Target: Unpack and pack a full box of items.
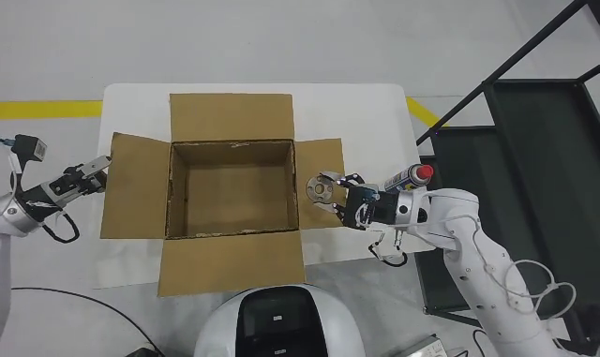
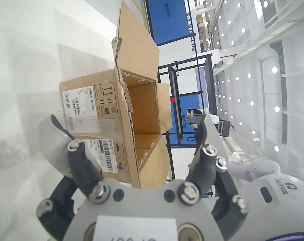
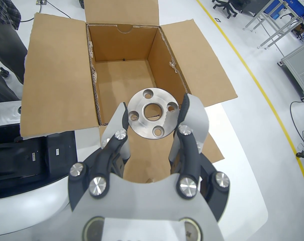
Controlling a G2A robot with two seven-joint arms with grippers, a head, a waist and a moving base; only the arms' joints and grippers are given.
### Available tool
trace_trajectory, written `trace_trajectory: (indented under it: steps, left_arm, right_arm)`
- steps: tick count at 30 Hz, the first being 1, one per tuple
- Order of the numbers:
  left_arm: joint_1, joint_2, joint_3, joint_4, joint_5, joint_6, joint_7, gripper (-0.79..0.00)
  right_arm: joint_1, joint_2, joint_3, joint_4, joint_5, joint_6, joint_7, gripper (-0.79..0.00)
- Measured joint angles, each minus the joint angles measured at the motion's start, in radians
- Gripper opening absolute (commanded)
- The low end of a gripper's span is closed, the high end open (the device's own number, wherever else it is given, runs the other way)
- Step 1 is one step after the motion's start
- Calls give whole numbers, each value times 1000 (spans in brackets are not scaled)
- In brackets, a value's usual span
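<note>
Barcode labels [image 2: 78, 101], up-arrow sign [image 2: 105, 91] on box [image 2: 144, 109]

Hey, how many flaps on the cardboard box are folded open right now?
4, all splayed outward: far flap, near flap, left flap by the left gripper, right flap under the right gripper.

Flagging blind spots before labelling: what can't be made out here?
- Left wrist view: floor of the cardboard box, hidden by its near wall.
- Top view: lower end of the spray can, covered by the right arm.
- Right wrist view: underside of the metal flange, facing away; its rim sides sit behind the fingers.
</note>
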Motion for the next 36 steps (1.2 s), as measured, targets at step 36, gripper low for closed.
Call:
trace_trajectory:
  steps: [36]
  left_arm:
    - [0, 0, 0, 0, 0, 0, 0, 0]
  right_arm:
    - [-353, 12, 268, 98, 87, 248, -156, -785]
